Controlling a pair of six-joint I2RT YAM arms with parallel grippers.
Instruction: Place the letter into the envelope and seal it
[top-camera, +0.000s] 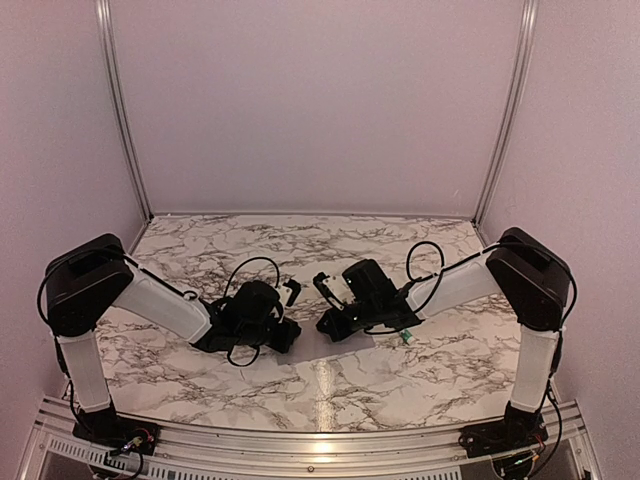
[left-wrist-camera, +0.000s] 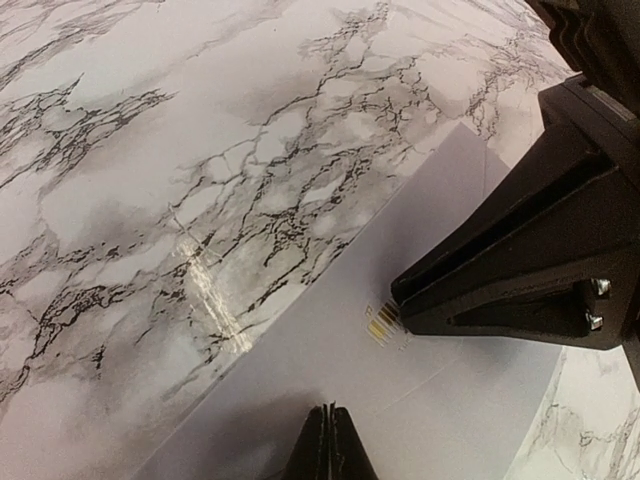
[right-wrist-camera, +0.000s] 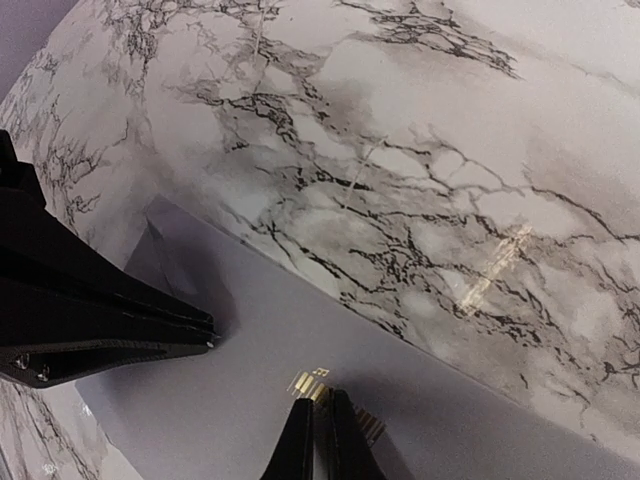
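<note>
On one marble table (top-camera: 200, 370), one grey envelope (left-wrist-camera: 300, 360) beneath two tight-together claws: left claw (left-wrist-camera: 327, 445), right claw (right-wrist-camera: 322, 435).

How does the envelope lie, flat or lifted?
Flat: the envelope lies spread on the marble table, with the left pincer and right pincer, both shut, tips down on it. Sealed or not: cannot tell.

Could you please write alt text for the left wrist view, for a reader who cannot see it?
A flat grey envelope lies on a marble table. The left gripper and right gripper, fingers shut, point at it near a small gold mark.
</note>
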